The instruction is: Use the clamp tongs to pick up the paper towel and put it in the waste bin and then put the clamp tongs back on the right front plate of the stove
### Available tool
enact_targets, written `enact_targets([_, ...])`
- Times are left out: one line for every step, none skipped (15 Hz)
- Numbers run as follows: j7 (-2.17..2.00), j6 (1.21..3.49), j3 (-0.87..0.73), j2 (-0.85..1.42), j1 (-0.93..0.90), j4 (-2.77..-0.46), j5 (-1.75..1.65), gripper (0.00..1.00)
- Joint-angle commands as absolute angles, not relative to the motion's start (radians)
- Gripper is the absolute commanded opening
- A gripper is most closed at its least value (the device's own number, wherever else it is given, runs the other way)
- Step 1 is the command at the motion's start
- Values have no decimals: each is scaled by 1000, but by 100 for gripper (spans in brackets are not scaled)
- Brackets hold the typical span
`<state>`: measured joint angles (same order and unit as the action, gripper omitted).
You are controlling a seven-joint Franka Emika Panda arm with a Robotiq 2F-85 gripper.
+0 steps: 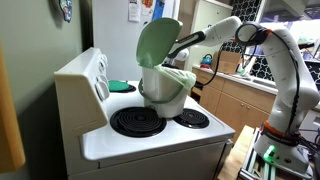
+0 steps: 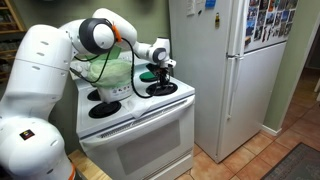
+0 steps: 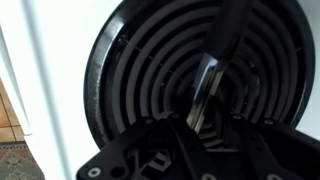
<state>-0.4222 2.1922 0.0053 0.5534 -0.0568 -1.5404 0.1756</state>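
Now hand (image 3: pixel 192 128) closed narrow on clamp tongs (image 3: pixel 208 80), abv stove (image 3: pixel 55 60) burner (image 3: pixel 140 70).

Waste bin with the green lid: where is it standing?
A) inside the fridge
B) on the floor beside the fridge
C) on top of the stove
C: in an exterior view the waste bin stands on the white top of the stove, just behind the black coil burners.
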Motion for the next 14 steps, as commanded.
enact_targets([-429,2150,-3,582,-60,-1517,183,8])
enact_targets([-433,2149,-4,575,-62,-1521,179,6])
enact_targets([-439,2147,-8,569,-65,-1525,173,7])
enact_targets([-449,2145,-13,554,-71,-1537,163,5])
enact_targets([-455,2148,-16,545,-76,-1548,157,7])
enact_targets([-464,2146,-19,538,-83,-1557,149,11])
enact_targets([-469,2143,-22,535,-90,-1564,139,13])
enact_targets([-476,2137,-24,533,-96,-1567,130,14])
enact_targets([-481,2130,-25,534,-104,-1570,120,14])
enact_targets([-486,2122,-28,534,-111,-1571,108,14])
enact_targets([-489,2115,-28,533,-116,-1573,98,17])
enact_targets([-493,2110,-29,531,-119,-1575,89,23])
enact_targets([-495,2106,-30,527,-122,-1578,81,24])
enact_targets([-496,2104,-30,526,-123,-1579,77,26])
